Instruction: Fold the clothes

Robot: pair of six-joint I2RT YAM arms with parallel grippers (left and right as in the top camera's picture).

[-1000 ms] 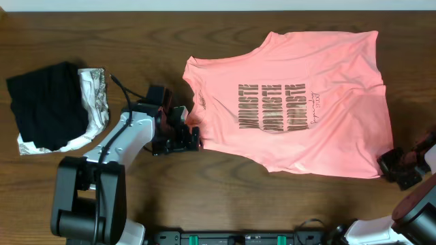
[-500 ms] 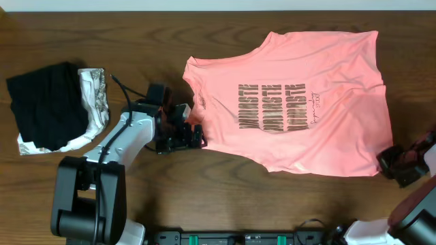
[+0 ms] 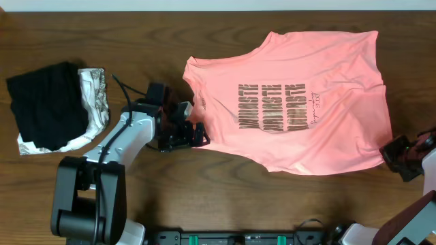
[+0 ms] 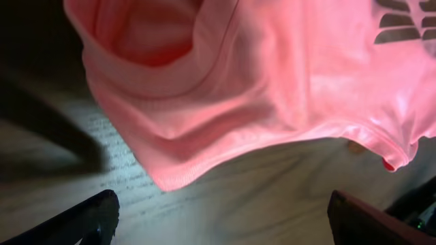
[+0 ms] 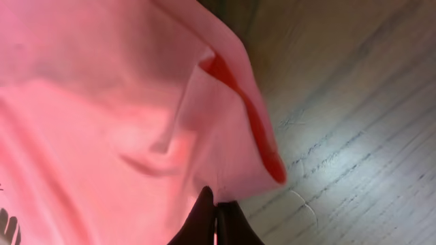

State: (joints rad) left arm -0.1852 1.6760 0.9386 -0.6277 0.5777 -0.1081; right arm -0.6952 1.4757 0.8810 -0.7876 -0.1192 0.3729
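Note:
The salmon-pink T-shirt lies spread flat right of the table's centre, its dark lettering facing up. My left gripper sits low at the shirt's left sleeve edge, open. In the left wrist view its fingertips stand far apart over bare wood, with the sleeve hem just ahead of them and nothing between them. My right gripper is at the shirt's lower right corner. The right wrist view shows that gripper shut, pinching the pink hem corner.
A black folded garment lies at the far left on a silvery-white patterned cloth. The brown wooden table runs under everything. The left arm's base stands at the front left.
My right gripper has moved up and slightly away from the front edge, drawing the shirt's lower right corner with it. My left gripper has crept a little toward the sleeve.

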